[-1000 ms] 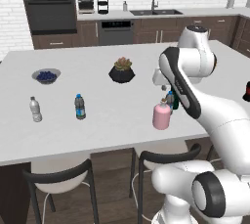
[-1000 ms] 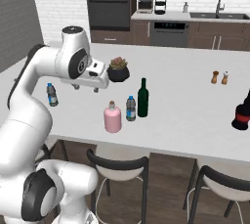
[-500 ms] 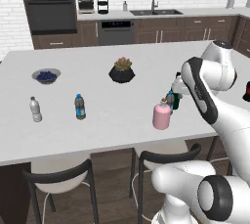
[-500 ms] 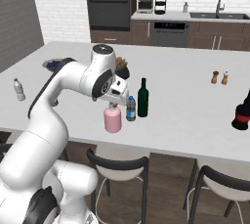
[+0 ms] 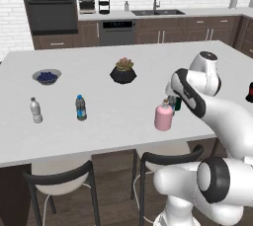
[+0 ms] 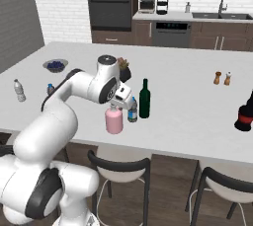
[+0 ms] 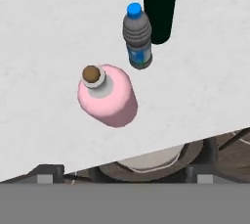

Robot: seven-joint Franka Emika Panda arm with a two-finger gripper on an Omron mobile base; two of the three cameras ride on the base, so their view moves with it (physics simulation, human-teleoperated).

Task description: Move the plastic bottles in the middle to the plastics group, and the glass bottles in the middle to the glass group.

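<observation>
Compared with half a second earlier, the white arm (image 6: 74, 89) is seen swung further over the middle bottles, while every bottle on the white island counter (image 5: 123, 106) stands where it stood. The gripper (image 6: 120, 102) is now carried just above the pink bottle (image 6: 114, 120); from the left base view it (image 5: 170, 94) appears beside that bottle's neck (image 5: 163, 116). How far the jaws are parted cannot be told, since the fingers are hidden by the wrist in both base views; nothing is seen held or touched.

Largest to smallest, the task's things are placed as follows. The dark-green wine bottle (image 6: 144, 99) stands upright on the counter, behind and to the right of the pink bottle, its body shown in the hand view (image 7: 159, 4). The squat pink bottle (image 7: 107, 95), stoppered brown, stands near the counter's front edge. The small blue-capped water bottle (image 7: 137, 36) is set between them, just beside the green bottle and close to the pink one (image 6: 132, 111).

At the counter's left end, a blue-labelled water bottle (image 5: 81, 107) and a paler clear bottle (image 5: 35, 110) form the plastics group. At the right end a dark reddish bottle (image 6: 244, 116) is partly seen.
</observation>
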